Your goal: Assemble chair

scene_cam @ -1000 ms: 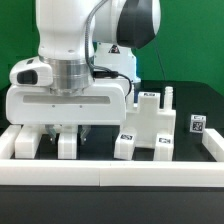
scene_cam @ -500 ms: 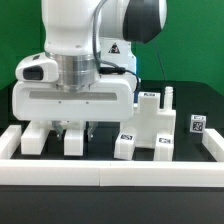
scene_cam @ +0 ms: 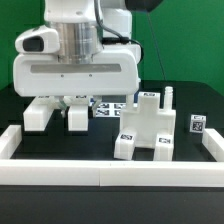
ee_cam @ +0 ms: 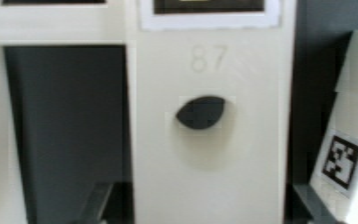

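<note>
I judge assembly early: gripper seemingly clamped on a chair part, another part unjoined at the exterior view's right

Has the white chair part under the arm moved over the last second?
Yes. The chair part has risen: its legs now hang well above the front rail, which stayed put.

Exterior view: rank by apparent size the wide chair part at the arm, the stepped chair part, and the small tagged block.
Largest: stepped chair part.
Next: wide chair part.
Smallest: small tagged block, by far. The block seems to lie farther back, but the gap looks too big to reverse.
</note>
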You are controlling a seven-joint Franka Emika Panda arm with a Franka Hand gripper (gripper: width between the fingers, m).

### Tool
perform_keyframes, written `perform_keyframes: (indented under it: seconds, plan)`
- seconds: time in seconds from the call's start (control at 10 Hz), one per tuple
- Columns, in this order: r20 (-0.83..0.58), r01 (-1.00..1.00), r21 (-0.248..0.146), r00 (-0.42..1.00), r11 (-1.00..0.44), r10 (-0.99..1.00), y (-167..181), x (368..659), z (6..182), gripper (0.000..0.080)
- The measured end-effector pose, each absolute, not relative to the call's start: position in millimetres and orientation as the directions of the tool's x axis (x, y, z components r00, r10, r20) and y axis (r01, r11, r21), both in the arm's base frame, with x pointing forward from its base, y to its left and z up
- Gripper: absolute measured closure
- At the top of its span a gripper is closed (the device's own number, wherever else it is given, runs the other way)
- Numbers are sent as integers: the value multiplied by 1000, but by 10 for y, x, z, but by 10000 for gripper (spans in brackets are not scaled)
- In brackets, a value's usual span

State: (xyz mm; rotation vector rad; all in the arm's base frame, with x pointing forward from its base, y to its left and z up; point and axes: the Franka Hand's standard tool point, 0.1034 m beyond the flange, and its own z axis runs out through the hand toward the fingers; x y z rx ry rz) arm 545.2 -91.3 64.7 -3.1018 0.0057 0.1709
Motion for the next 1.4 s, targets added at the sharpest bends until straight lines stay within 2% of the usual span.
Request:
perform_keyframes:
  seconds: [0.5,1.0,1.1,1.4]
  plan:
    - [-116,-29,-29,993,-999,-26,-989,5421,621,511]
    - [-87,-130,-51,988,-990,-125,-563,5479,1151,511]
    - [-79,-153,-48,986,-987,-149,-446,5518,1198,511]
    - [-89,-226,-41,971,-973,-221,-456,5500,1153,511]
